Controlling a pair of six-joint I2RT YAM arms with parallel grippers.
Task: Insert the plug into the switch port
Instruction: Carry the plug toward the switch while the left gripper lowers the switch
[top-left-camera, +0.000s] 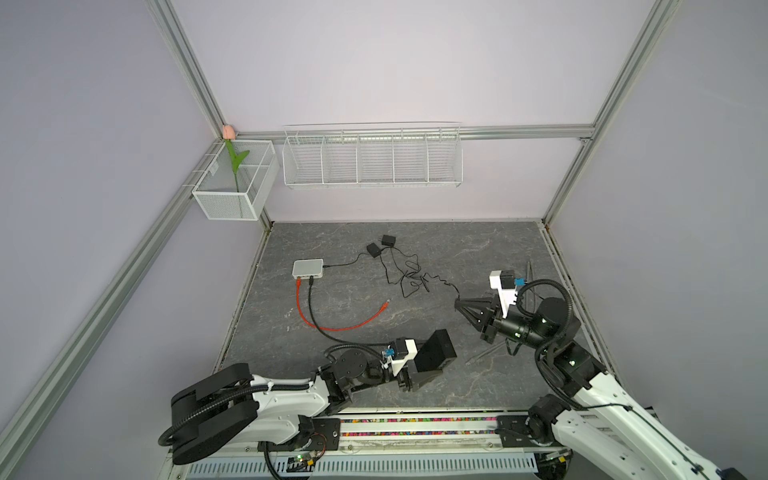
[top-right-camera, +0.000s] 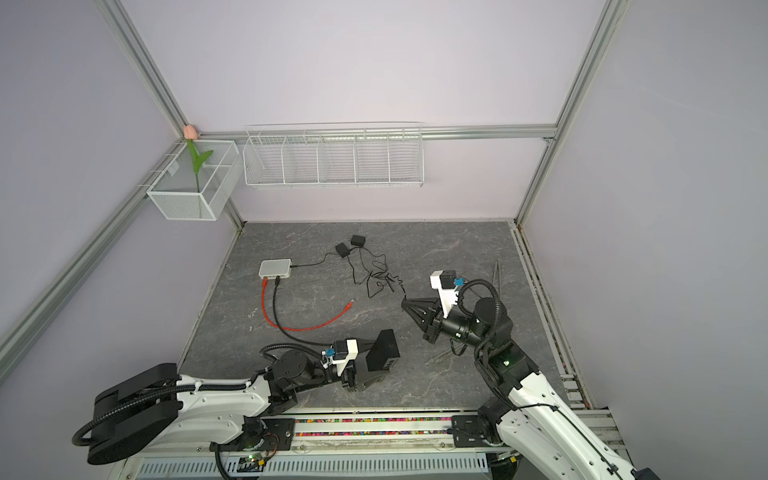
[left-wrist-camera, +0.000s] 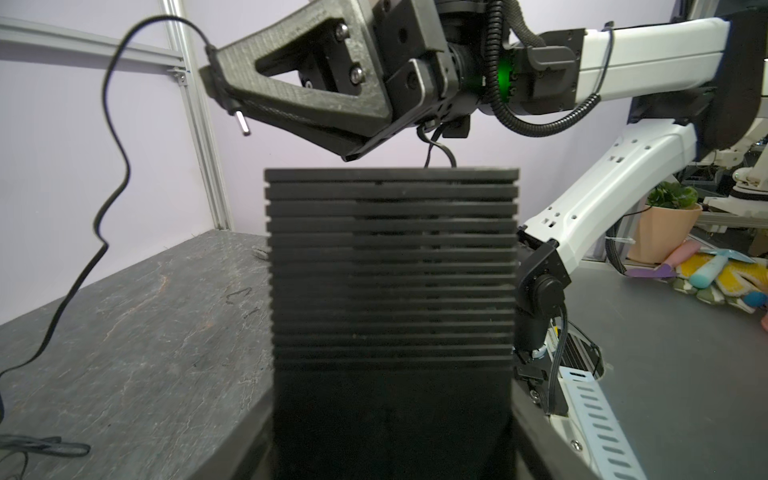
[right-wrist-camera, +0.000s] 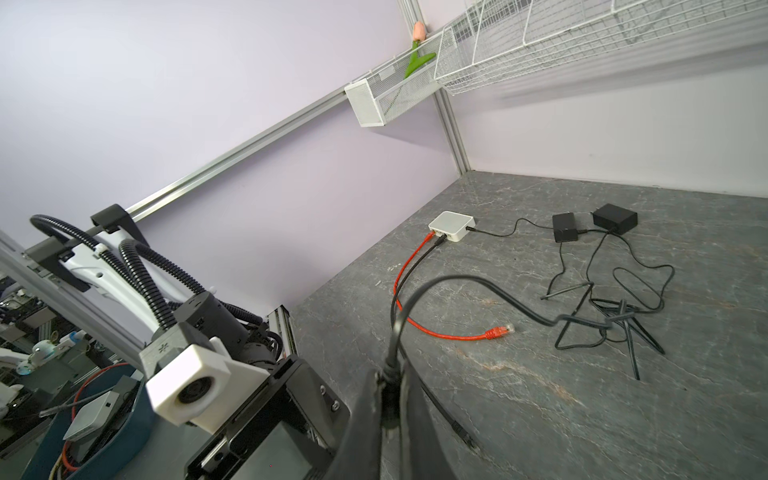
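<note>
My right claw (left-wrist-camera: 222, 93) pinches the light, stiff barrel plug (left-wrist-camera: 242, 123); its limp cord (right-wrist-camera: 478, 286) drags. Left claw (top-left-camera: 432, 357) clamps the black switch (left-wrist-camera: 392, 266).

- I see a white box on the counter (top-left-camera: 478, 249), toward its back left.
- Two adapters (top-left-camera: 381, 245) lie to its right, nearer the back wall.
- The tangled cord (top-left-camera: 409, 278) lies between them and my right end effector (top-left-camera: 457, 302).
- My left end effector (top-left-camera: 436, 357) sits near the front, holding a ribbed box (left-wrist-camera: 390, 266).
</note>
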